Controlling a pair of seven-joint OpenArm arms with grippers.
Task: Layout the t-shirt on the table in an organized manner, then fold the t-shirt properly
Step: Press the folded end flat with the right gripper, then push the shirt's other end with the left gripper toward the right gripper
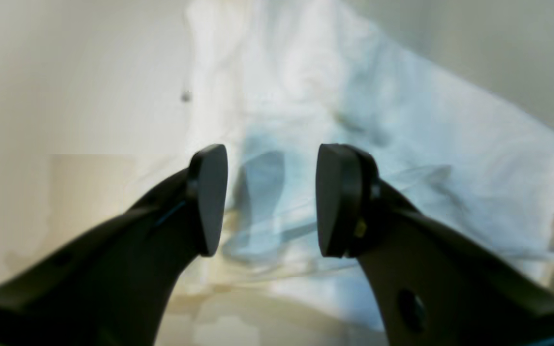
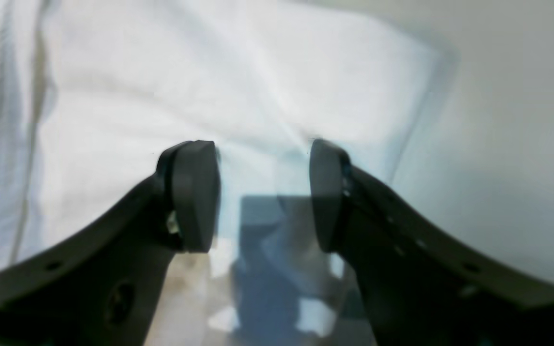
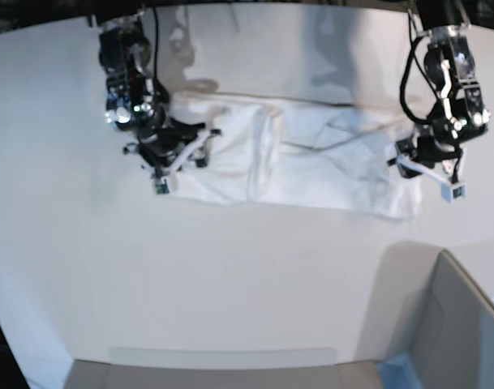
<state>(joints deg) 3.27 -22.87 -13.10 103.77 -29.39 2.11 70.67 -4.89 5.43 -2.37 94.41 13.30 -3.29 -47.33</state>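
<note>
Left gripper (image 1: 270,202): we see the pads parted with only air between them, nothing pinched. Rumpled white cloth lies under and beyond the tips, bluish in the shadows. Right gripper (image 2: 263,194): jaws wide apart too, empty, hanging over a smooth flat stretch of cloth whose straight edge runs off to one side, bare tabletop past it.

Moving outward in the base view, the left gripper (image 3: 431,172) sits at one end of the t-shirt (image 3: 311,158) and the right gripper (image 3: 172,154) at the other end. We cannot tell from here whether either tip touches the fabric.

The t-shirt lies on the table (image 3: 230,284), toward the far side, spread as a long horizontal band. No print shows; we take it that the printed face is down or folded in. A lengthwise crease and a doubled-over look suggest at least one fold is in, though we cannot count the layers. The end near the left arm is wrinkled and its corner uneven; the end near the right arm is neater.

A grey box with a blue edge (image 3: 441,324) stands at the near corner, well apart from the shirt.

Our read: laying out done, folding partly done. Left to do, likely, is a crosswise fold bringing the ends together, plus some smoothing.
</note>
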